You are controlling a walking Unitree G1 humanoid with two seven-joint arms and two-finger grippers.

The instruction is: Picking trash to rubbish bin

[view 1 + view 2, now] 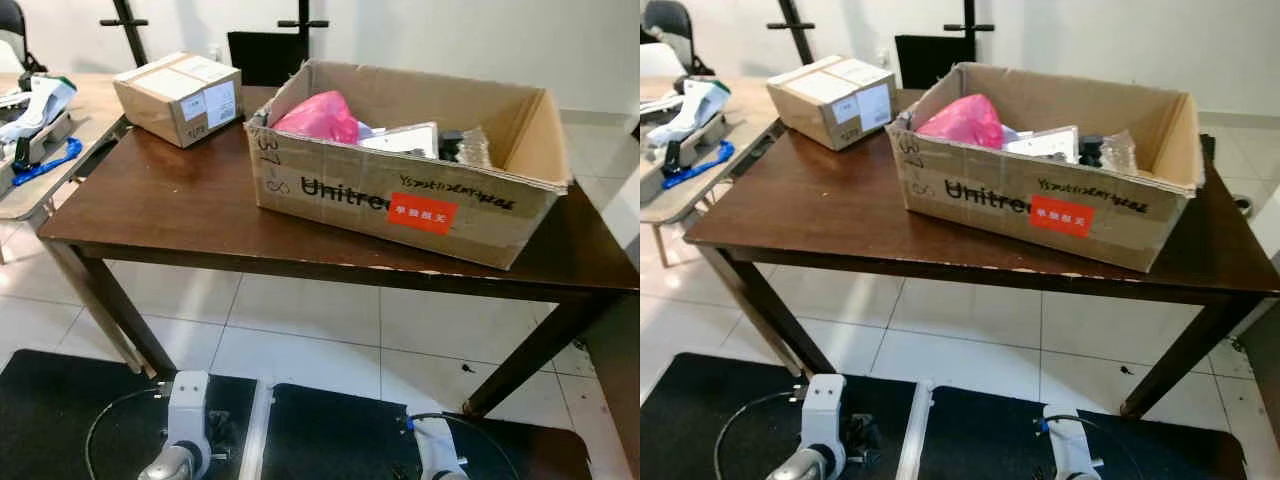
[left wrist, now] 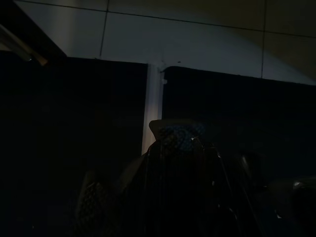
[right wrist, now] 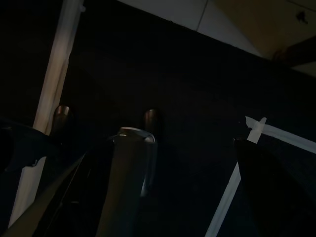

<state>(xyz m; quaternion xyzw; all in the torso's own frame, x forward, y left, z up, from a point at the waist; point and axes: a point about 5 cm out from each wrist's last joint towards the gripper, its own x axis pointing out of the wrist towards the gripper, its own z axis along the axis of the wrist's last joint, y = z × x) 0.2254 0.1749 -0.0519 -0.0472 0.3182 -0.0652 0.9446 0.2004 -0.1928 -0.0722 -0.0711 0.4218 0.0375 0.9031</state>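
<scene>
Box (image 1: 400,200) on the desk (image 1: 190,215), printed "Unitree" with a red sticker (image 1: 421,213), holds pink trash (image 1: 320,116). Both arms hang low; either tool's opening I cannot tell.

Open box (image 1: 400,205) on table (image 1: 170,210), small box (image 1: 180,97) behind-left

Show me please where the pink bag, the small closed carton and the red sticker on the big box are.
pink bag (image 1: 322,116): left eye view, on its crumpled top, inside the big box.
small closed carton (image 1: 178,97): left eye view, on its taped top face.
red sticker (image 1: 421,213): left eye view, at the label's centre.
</scene>
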